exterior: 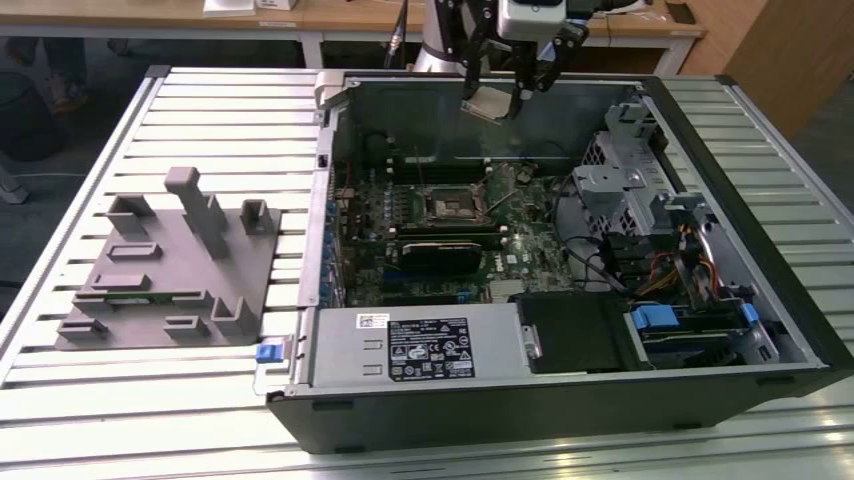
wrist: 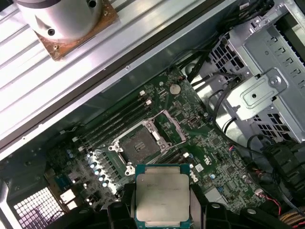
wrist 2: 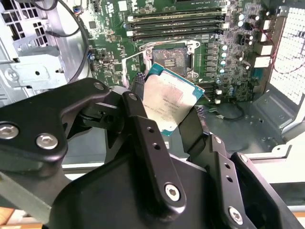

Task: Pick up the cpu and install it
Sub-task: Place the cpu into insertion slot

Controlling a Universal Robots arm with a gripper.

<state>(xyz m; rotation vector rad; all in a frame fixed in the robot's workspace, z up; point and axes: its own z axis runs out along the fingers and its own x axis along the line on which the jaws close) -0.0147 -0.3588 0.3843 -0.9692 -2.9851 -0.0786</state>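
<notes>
Your jaws pinch the cpu (wrist: 162,198) by two opposite edges. The socket (wrist: 140,145) sits well below the jaws, on the board (wrist: 209,143). I'd level the cpu and square its corners to that frame.

silvery cpu (wrist: 162,197), tilted, held aloft

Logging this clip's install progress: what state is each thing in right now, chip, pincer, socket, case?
Small square silvery-topped cpu: held aloft over the open case.
Black pincer: shut on the cpu.
Black square-framed motherboard socket: empty, no chip seated.
Black metal computer case: lying on its side, panel off.
</notes>
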